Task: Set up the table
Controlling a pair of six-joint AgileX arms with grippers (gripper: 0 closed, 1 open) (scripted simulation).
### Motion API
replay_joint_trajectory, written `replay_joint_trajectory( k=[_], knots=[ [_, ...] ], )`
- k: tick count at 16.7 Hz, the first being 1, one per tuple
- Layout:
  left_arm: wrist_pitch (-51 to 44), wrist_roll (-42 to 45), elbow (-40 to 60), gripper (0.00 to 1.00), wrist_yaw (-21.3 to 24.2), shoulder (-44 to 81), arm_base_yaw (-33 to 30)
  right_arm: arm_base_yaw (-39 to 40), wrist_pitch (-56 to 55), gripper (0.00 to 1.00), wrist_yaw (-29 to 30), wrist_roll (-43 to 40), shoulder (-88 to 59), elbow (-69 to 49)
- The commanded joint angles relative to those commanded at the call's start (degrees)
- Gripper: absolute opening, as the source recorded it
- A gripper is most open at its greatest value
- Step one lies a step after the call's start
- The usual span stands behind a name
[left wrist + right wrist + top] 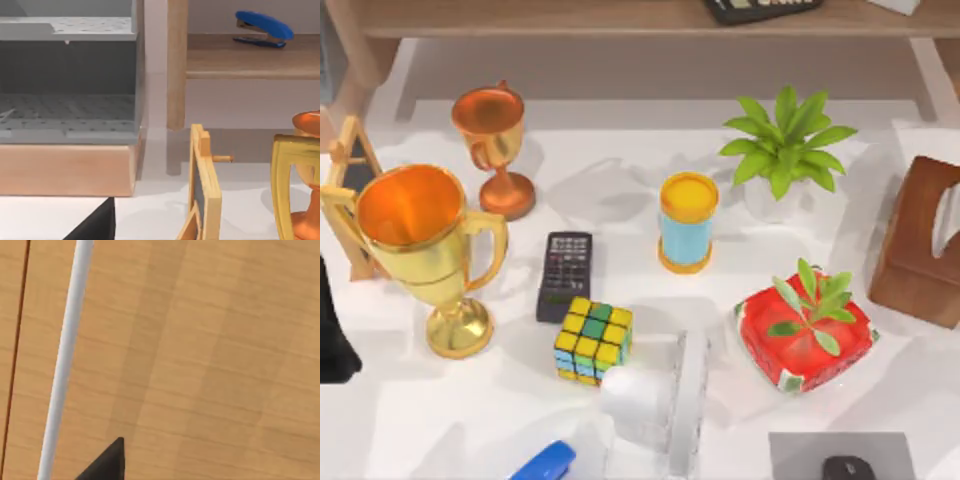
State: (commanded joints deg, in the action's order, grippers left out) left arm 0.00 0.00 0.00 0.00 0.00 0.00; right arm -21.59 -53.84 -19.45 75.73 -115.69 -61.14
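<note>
The white table (620, 180) carries many objects. A large gold trophy (425, 250) stands at the left, with a smaller copper trophy (495, 145) behind it. Toward the middle are a black remote (565, 275), a colour cube (593, 340) and a yellow-and-blue cup (687, 222). My left arm shows as a dark shape (332, 340) at the table's left edge. A dark tip of the left gripper (95, 222) points toward a small wooden easel board (202, 190). A dark tip of the right gripper (107, 462) hangs over a wooden surface.
A potted plant (785, 150), a red box topped with leaves (805, 330) and a brown wooden box (925, 245) fill the right side. A clear stand (660, 400), a blue object (545, 463) and a grey pad (800, 450) with a mouse (847, 468) sit at the front. A wooden shelf (620, 18) runs along the back.
</note>
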Motion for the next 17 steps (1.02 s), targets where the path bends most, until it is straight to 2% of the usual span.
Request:
replay_joint_trajectory(
  k=[5, 17],
  knots=[
    [0.0, 0.0, 0.0, 1.00, 0.0, 0.0, 0.0, 4.4, 10.6, 1.00, 3.8, -15.2, 23.3, 12.0],
    [0.0, 0.0, 0.0, 1.00, 0.0, 0.0, 0.0, 17.0, 42.1, 1.00, 14.8, -58.3, 90.4, 47.7]
  ],
)
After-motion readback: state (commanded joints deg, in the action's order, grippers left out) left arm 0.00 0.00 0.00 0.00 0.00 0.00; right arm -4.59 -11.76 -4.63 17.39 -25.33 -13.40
